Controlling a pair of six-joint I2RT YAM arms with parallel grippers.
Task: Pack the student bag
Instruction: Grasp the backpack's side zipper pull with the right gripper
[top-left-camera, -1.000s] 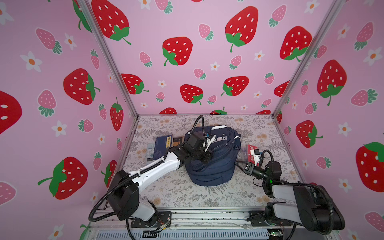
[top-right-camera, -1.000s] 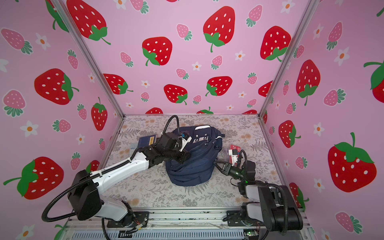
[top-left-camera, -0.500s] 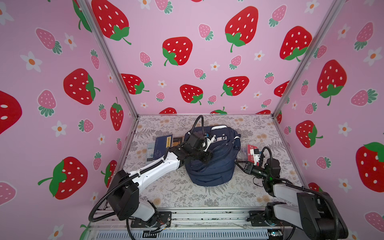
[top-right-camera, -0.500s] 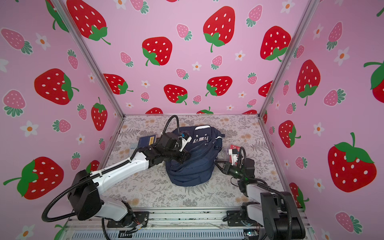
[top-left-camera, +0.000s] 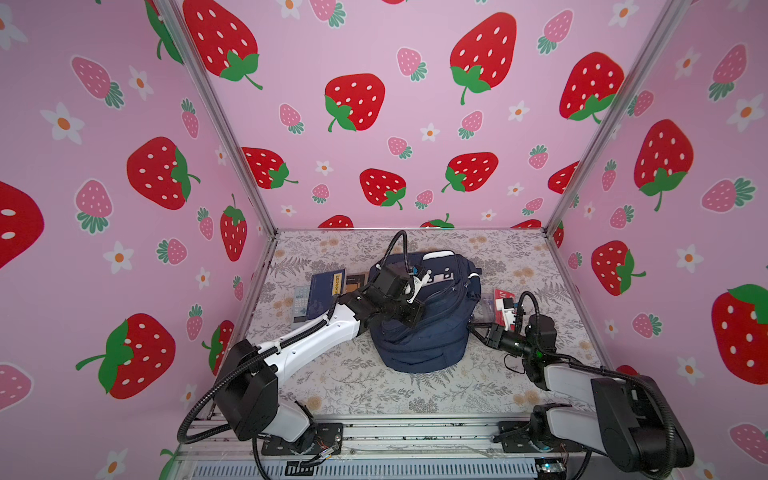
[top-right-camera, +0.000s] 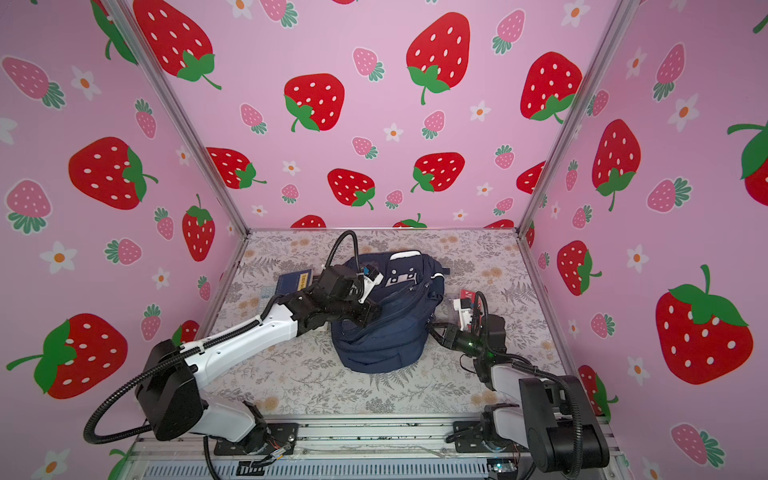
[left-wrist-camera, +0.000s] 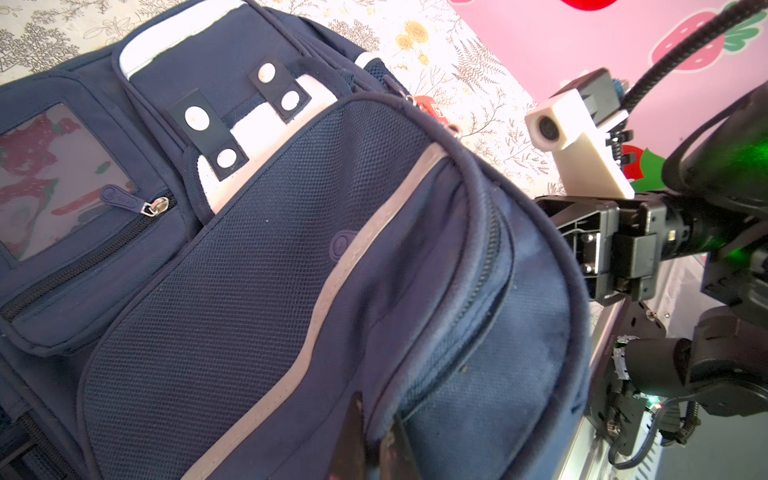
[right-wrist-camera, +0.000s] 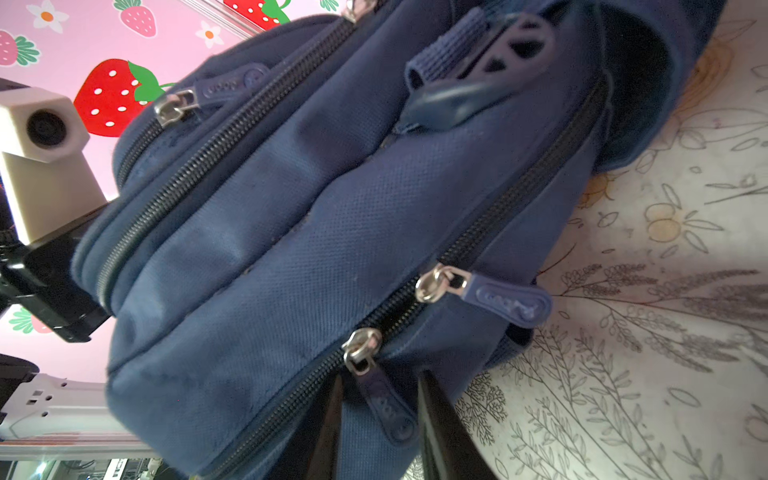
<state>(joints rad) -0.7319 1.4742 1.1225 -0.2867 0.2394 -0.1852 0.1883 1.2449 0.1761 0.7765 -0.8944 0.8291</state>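
Left tool (left-wrist-camera: 376, 444) pinches the piped edge of the student bag (left-wrist-camera: 249, 291). Right tool (right-wrist-camera: 380, 376) part-spread, astride its zip pull (right-wrist-camera: 390, 411). Both tools' positions unchanged from earlier.

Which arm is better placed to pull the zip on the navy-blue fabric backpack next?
Right, likely. The right gripper is open with its fingertips either side of a navy rubber zip pull tab on the navy-blue fabric backpack. The left gripper is shut on the backpack's piped edge, bracing it.
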